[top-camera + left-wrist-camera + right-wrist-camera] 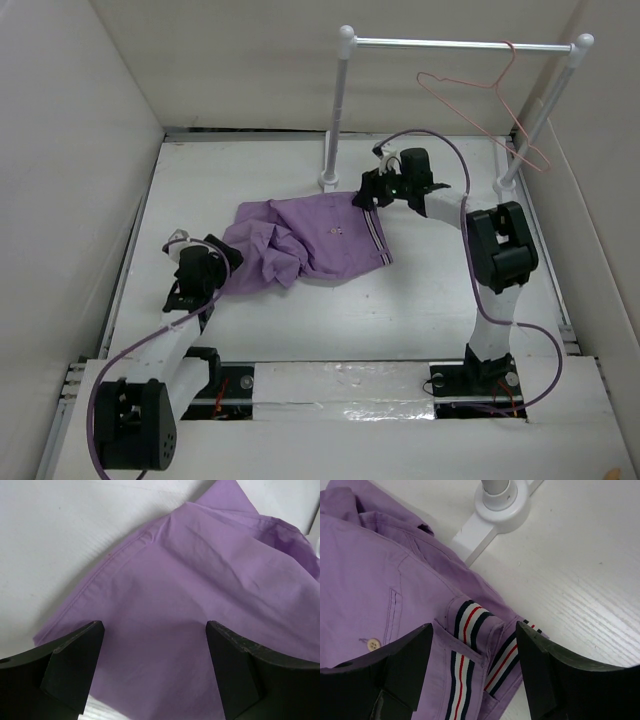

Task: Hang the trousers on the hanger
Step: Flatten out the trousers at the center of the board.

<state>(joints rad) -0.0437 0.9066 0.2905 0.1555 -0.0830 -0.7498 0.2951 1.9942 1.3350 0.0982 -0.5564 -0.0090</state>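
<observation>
The purple trousers (305, 240) lie crumpled on the white table, with the striped waistband (376, 232) at their right end. My left gripper (197, 283) hovers open over the leg end (165, 610); nothing is between its jaws but cloth below. My right gripper (372, 190) is open over the waistband corner (470, 645), where the dark, white and red stripes show. The thin pink hanger (487, 100) hangs by its hook from the silver crossbar at the back right, tilted down to the right.
A rack with white posts (338, 110) and a silver crossbar (460, 45) stands at the back. Its left base (497, 502) lies just beyond the waistband. White walls enclose the table on the left, back and right.
</observation>
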